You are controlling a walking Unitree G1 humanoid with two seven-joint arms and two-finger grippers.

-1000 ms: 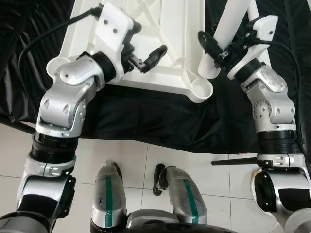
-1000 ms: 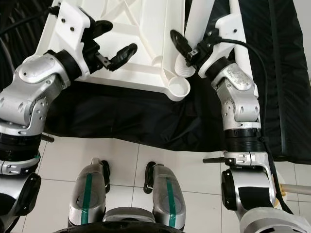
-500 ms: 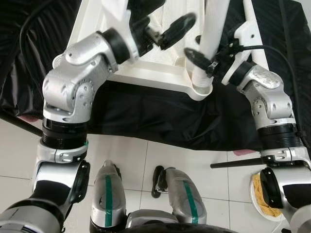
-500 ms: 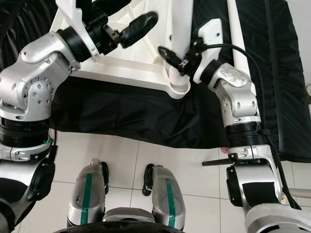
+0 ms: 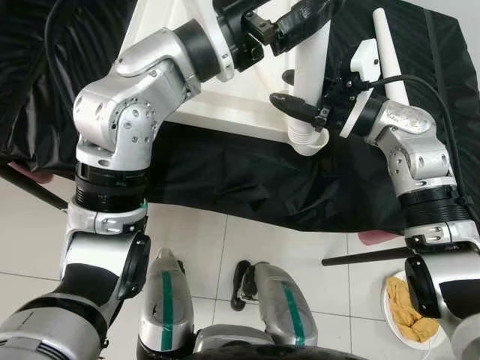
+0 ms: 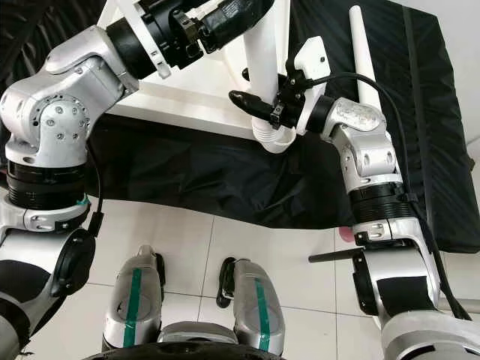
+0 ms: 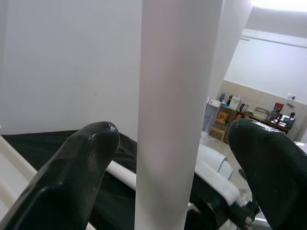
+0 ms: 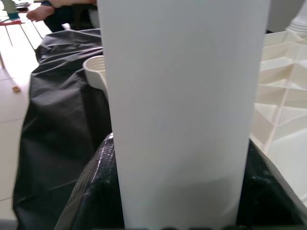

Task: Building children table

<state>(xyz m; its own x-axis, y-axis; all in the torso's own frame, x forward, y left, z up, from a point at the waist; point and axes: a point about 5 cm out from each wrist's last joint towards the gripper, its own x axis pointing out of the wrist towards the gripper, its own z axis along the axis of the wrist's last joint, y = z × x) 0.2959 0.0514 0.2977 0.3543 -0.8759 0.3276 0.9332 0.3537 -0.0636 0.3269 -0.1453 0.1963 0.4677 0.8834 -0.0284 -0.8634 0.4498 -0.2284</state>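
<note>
Support is given to the white plastic table leg (image 6: 264,56), held upright in the upturned white tabletop's corner socket (image 6: 271,139): right gripper (image 6: 259,105) clasps its base, left gripper (image 7: 177,158) straddles it higher, unclosed.

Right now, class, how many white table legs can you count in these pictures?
3. One leg stands in the tabletop's corner socket, between both grippers. Another leg lies on the black cloth, and a third stands in another corner of the tabletop. More may be hidden.

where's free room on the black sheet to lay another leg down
Bare black sheet lies between the tabletop and the floor tiles. It's crowded at the corner socket, where both grippers flank the upright leg; a spare leg lies beyond.
</note>
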